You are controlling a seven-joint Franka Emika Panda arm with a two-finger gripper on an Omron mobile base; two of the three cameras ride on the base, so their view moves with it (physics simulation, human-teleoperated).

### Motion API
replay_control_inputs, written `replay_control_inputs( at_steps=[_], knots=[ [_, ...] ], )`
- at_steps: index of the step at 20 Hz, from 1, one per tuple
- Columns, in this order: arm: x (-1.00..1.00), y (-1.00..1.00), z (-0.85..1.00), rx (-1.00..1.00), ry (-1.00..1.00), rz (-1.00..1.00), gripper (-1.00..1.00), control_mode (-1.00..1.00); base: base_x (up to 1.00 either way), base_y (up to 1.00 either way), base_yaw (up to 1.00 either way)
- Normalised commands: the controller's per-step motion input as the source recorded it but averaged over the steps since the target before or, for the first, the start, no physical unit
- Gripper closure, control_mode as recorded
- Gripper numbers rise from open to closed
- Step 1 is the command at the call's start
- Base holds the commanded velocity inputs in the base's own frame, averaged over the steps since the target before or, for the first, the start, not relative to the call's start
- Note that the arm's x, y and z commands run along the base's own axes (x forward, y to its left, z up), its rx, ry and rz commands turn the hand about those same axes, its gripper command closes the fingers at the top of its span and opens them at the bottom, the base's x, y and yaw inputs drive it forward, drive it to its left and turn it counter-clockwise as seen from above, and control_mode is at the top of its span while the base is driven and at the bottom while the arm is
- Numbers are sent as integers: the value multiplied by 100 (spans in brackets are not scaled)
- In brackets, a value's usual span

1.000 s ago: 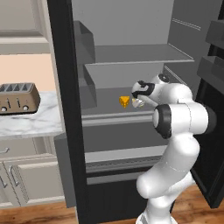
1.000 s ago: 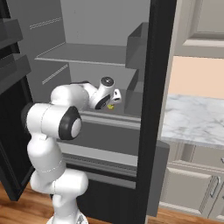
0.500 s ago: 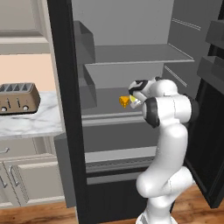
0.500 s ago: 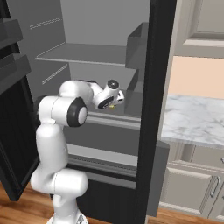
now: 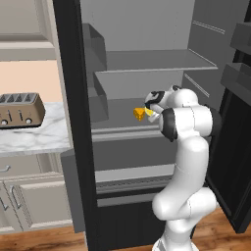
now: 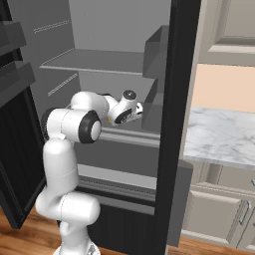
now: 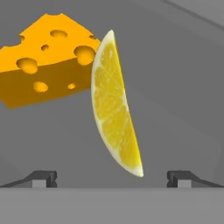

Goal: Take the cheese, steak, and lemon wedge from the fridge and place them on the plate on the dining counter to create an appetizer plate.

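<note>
My gripper (image 7: 111, 179) is open and reaches into the fridge (image 5: 73, 122), low over its middle shelf (image 5: 122, 128). The lemon wedge (image 7: 114, 109), a pale yellow crescent, stands on edge on the grey shelf just ahead of the gap between my fingertips (image 7: 43, 178). The cheese (image 7: 43, 61), an orange-yellow holed wedge, sits behind the lemon wedge to its left, and they touch or nearly touch. From the left base the cheese (image 5: 139, 114) lies just left of my gripper (image 5: 149, 107). My hand (image 6: 127, 107) hangs over the same shelf. Steak, plate and dining counter are out of view.
The open fridge door with grey bins (image 5: 235, 73) stands close on the arm's right. The upper shelf is empty. A toaster (image 5: 19, 109) rests on the marble wall counter (image 6: 224, 137) over grey cabinets (image 5: 29, 206) beside the fridge.
The elbow has swung in toward the fridge and the hand has pushed slightly deeper over the shelf. The jaws stayed open; cheese and lemon wedge have not moved.
</note>
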Motion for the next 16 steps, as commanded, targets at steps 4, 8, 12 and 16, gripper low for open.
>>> replay_control_inputs(
  at_steps=[4, 8, 12, 16],
  knots=[
    [44, -23, 0, -6, 4, 0, -100, -100, 0, 0, 0],
    [57, -30, 0, -1, 0, 0, -100, -100, 0, 0, 0],
    [63, -2, -27, 0, 0, 2, -100, -100, 0, 0, 0],
    [23, 40, -72, -4, 0, 7, -100, -100, 0, 0, 0]
  ],
)
